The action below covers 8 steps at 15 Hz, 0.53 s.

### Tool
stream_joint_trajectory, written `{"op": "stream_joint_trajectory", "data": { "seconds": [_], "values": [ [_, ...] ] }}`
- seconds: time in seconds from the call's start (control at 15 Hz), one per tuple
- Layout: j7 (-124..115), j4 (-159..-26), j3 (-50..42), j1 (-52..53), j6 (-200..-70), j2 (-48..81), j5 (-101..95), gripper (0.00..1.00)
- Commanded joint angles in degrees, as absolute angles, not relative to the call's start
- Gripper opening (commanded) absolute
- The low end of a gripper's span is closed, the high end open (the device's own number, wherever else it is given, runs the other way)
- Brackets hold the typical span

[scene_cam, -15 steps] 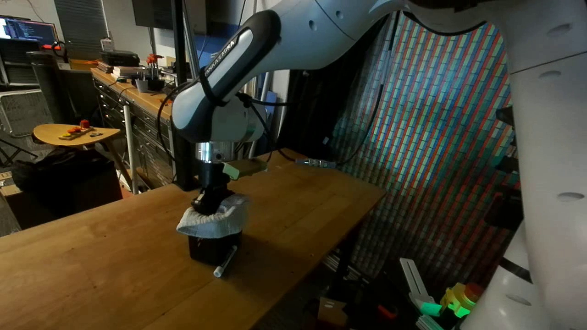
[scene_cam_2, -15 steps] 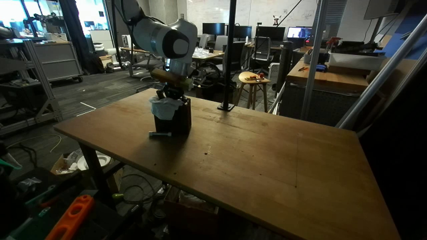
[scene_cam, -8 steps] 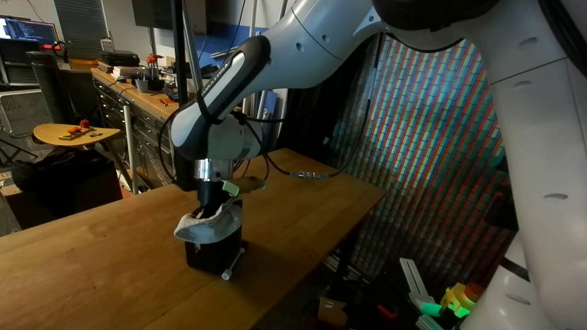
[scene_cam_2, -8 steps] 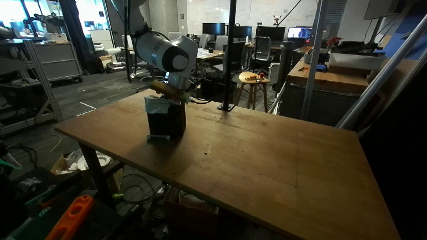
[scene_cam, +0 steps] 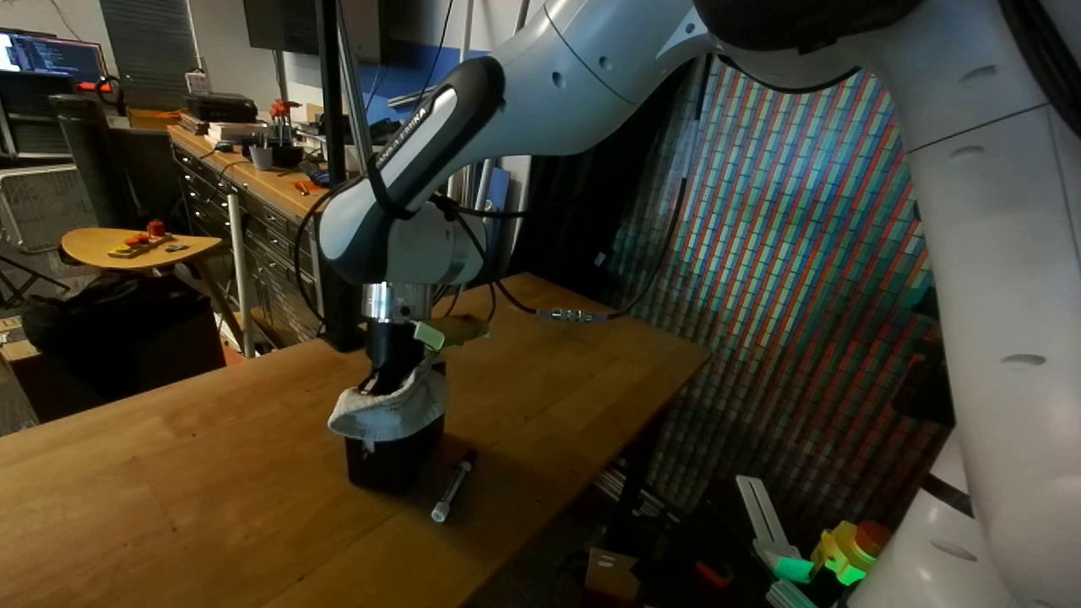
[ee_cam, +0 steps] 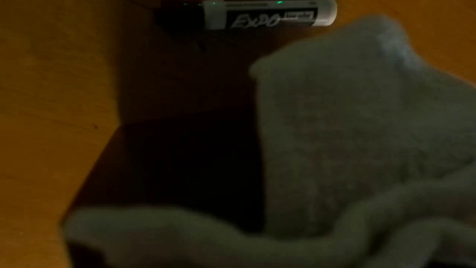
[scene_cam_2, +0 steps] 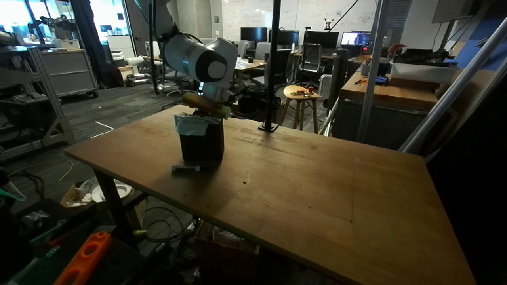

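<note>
"Where's the cloth (scene_cam: 388, 415)?"

"It's draped over the top of your black box (scene_cam: 393, 464), a fold of it hanging down the side."

"And the gripper (scene_cam: 388, 380)?"

"Clenched. You have it dipped into the folds, tips hidden, so you can't tell whether they pinch any fabric."

"What's around it?"

"You have the Expo marker (scene_cam: 453, 490) just beside the box, apart from it, toward the long edge of your wooden table (scene_cam_2: 317, 186) opposite the one where the black pole (scene_cam_2: 271, 79) stands."
</note>
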<state>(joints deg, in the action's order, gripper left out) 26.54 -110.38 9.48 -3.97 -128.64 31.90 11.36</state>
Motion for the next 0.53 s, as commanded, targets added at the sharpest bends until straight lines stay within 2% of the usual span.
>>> {"op": "stream_joint_trajectory", "data": {
  "seconds": [0.0,0.47],
  "values": [
    [26.3,-109.88,8.73,-3.31,-126.34,26.77,7.97,0.1],
    [25.35,-110.06,7.43,-1.9,-123.26,18.29,1.54,0.1]
  ]
}}
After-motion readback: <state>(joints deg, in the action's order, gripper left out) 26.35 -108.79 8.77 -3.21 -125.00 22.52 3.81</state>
